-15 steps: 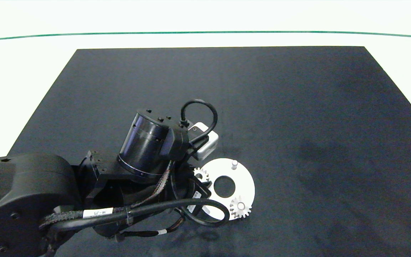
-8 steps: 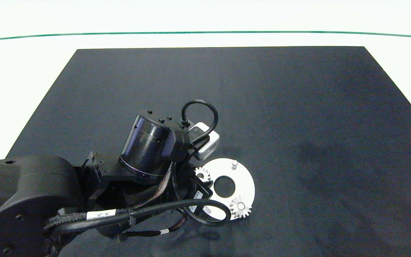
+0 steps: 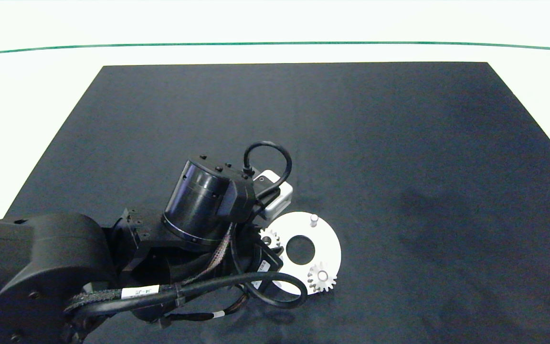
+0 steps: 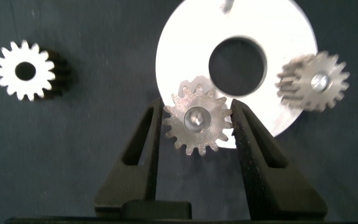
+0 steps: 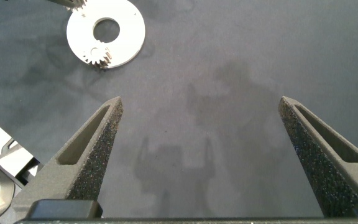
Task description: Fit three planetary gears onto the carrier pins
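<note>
Partly hidden under the left arm (image 3: 198,210), the disc (image 4: 291,37) carries one gear on a pin, the left gripper (image 4: 194,121) with jaws closed on another; right gripper (image 5: 204,149) wide, third gear (image 4: 25,70) loose.

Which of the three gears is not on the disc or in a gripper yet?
The loose gear lying on the dark mat, clear of the white disc; one other sits on a pin, the other is in the left gripper.

Left hand (image 4: 194,127) crowds disc (image 3: 330,239) near side; far pin (image 3: 313,220) unobstructed from right.
</note>
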`<state>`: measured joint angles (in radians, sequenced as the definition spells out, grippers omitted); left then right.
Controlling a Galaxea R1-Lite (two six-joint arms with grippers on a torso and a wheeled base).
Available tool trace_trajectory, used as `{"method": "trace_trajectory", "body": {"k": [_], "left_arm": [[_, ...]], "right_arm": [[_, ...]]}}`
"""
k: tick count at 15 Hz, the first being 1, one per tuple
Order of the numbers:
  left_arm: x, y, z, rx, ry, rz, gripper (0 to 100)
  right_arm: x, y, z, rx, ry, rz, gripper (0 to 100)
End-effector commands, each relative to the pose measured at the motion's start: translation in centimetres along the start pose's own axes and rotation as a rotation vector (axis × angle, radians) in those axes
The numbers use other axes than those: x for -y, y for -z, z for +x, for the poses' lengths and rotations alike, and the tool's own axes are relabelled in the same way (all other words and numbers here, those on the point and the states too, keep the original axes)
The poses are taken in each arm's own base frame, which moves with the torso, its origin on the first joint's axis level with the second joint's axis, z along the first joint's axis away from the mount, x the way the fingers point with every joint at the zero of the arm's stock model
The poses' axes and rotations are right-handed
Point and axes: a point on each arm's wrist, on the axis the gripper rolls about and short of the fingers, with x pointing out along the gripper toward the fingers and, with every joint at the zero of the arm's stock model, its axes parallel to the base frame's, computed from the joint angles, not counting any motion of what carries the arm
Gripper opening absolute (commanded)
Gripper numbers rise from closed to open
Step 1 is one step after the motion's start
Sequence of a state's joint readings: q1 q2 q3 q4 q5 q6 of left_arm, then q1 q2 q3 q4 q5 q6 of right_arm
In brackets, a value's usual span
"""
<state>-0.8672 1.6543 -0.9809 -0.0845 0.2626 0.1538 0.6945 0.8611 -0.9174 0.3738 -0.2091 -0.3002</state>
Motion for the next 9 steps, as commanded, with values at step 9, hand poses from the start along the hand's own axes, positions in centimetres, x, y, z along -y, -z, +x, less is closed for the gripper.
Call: {"method": "trace_trajectory", "body": {"k": [9], "left_arm": [[0.26, 0.33, 0.85, 0.007, -0.003, -0.001, 13]], "right_arm": [[0.08, -0.06, -0.27, 0.018, 0.008, 0.002, 100]]}}
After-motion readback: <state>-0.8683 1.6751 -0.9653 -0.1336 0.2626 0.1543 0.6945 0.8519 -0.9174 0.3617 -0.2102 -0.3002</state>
